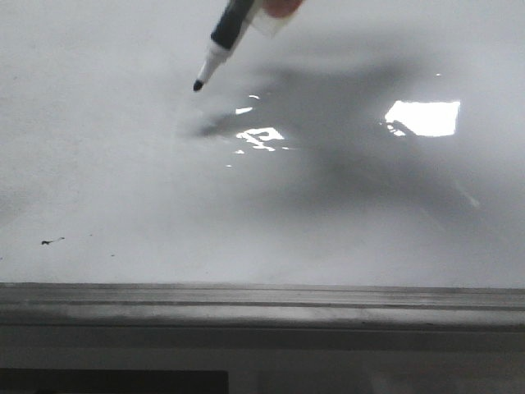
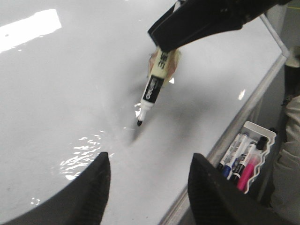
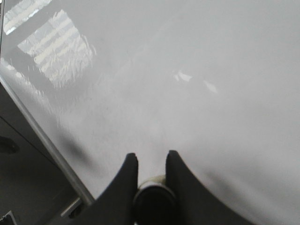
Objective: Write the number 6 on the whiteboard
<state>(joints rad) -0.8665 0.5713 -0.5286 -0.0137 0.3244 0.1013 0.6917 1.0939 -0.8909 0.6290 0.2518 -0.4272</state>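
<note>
A big shiny whiteboard (image 1: 123, 180) fills the view, white and bare, with a grey metal frame (image 1: 262, 300) along its near edge; a bright square of light (image 1: 422, 117) shines back from it on the right side; no number 6 can be seen on the board, only a tiny black smudge (image 1: 51, 241) near the front left. A marker (image 1: 220, 43) hangs tilted over the board, its black tip pointing down and to the left; the tip looks just above the board, with a dark shadow under it, but I cannot tell if it touches. The right gripper (image 3: 151, 161) has its two black fingers (image 3: 126, 173) pressed close on the round end of the marker, gripping it; in the left wrist view the same marker (image 2: 151, 91) sticks out from under that dark arm, with a white and black body. The left gripper (image 2: 149, 180) is wide apart and has nothing in it; it hovers over the board near the marker tip. Beside the board's edge, a small white tray (image 2: 255, 129) holds more markers (image 2: 240, 159), blue, black and pink ones.
</note>
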